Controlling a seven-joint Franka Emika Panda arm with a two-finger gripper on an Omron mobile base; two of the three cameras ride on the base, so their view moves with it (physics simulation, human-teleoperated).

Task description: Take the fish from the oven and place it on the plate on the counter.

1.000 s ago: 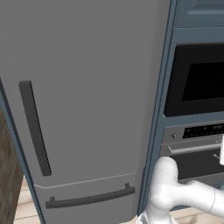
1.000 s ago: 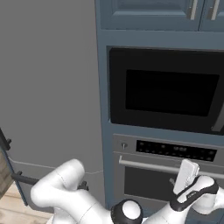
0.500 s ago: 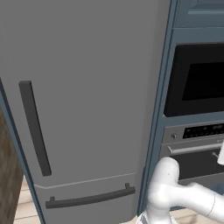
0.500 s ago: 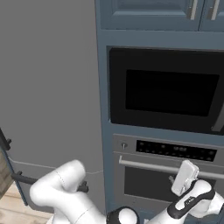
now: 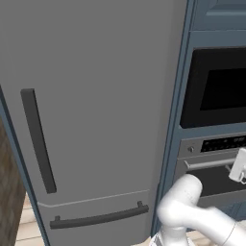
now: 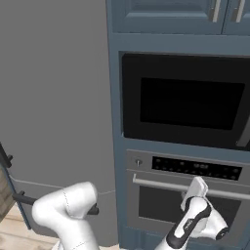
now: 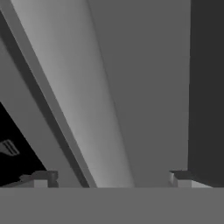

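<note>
The oven (image 6: 161, 207) is built into the blue cabinet column, and its dark door is shut. A pale bar handle (image 6: 156, 183) runs below its control strip (image 6: 195, 167). My gripper (image 6: 196, 187) is up against this handle and stands open. In the hand view the handle (image 7: 83, 100) runs slantwise between my fingertips (image 7: 43, 176), with the gripper (image 7: 110, 179) holding nothing. In the left base view the gripper (image 5: 239, 166) sits at the right edge, in front of the oven (image 5: 211, 180). The fish, the plate and the counter are out of view.
A black-windowed appliance (image 6: 188, 105) sits directly above the oven. A tall grey fridge (image 5: 91, 110) with dark handles fills the wall to the left. Blue cupboard doors (image 6: 171, 14) are at the top. My white arm (image 6: 68, 210) bends low in front of the fridge.
The hand has edged slightly left along the oven handle. The jaws stay open and the oven door stays shut.
</note>
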